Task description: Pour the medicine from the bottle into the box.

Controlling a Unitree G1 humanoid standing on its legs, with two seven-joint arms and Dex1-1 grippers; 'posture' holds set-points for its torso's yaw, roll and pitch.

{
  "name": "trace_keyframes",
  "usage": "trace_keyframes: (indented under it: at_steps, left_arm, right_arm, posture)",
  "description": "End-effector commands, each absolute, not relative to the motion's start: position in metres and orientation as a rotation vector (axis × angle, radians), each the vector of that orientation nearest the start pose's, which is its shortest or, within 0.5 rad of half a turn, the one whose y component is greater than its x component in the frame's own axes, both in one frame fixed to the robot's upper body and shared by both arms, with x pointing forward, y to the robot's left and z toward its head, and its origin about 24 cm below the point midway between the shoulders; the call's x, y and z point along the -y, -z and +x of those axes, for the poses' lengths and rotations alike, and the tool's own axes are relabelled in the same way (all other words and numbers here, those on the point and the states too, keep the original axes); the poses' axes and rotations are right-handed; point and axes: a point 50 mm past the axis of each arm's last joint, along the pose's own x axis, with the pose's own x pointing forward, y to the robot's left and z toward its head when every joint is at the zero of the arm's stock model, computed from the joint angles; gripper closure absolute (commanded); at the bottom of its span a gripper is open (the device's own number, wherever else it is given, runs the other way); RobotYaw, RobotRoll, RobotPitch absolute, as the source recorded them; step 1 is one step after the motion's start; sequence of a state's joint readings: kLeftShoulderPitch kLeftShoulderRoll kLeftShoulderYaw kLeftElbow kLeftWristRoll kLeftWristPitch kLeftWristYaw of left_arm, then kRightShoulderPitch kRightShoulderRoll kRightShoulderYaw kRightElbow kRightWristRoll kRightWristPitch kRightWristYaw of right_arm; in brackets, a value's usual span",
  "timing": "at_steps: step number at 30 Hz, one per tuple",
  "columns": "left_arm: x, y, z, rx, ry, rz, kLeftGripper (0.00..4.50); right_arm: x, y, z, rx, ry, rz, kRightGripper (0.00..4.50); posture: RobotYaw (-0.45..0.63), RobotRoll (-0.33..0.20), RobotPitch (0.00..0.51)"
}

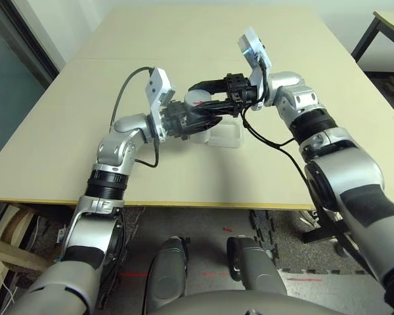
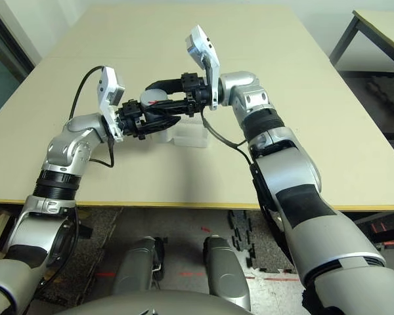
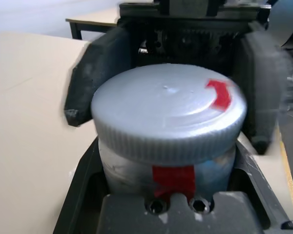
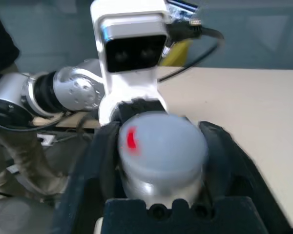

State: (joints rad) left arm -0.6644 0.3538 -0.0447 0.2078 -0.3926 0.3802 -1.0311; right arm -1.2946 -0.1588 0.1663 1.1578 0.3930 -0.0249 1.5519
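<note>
The left arm [image 1: 92,230] and right arm [image 1: 338,167] are silver-grey and rounded, each with a black ribbed band [image 1: 106,185] and a dark patch farther up. Small round screws dot the left wrist's silver shell [image 4: 82,91]. White camera mounts [image 1: 159,87] top both wrists; the left one has a glossy black window [image 4: 136,52]. Black cables [image 1: 279,148] loop along both arms. The left gripper [image 1: 209,122] and right gripper [image 1: 191,97] are black and angular, with two round screw sockets [image 3: 157,205] at the left one's base.
</note>
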Motion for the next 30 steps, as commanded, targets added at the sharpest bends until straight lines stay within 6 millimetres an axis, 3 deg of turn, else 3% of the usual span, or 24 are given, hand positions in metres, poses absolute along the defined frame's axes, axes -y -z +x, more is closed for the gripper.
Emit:
trace_keyframes:
  at_steps: [1,2,14,30]
  left_arm:
    - [-0.123,-0.156,0.33,-0.03,1.17,0.022,1.85]
    - [-0.123,-0.156,0.329,-0.031,1.171,0.022,1.85]
    - [-0.124,-0.156,0.332,-0.035,1.164,0.029,1.85]
    - [-0.119,-0.164,0.337,0.001,1.161,0.036,1.85]
  right_arm:
    - [0.04,-0.228,0.368,0.149,-1.793,-0.105,0.24]
    - [0.043,-0.227,0.37,0.146,-1.772,-0.105,0.0]
    - [0.068,-0.224,0.378,0.123,-1.665,-0.116,0.0]
    - [0.066,-0.211,0.377,0.088,-1.658,-0.141,0.0]
  posture:
    - [-0.04,0.0,0.107]
    - [-0.04,0.0,0.106]
    - [-0.05,0.0,0.108]
    - [-0.06,0.0,0.108]
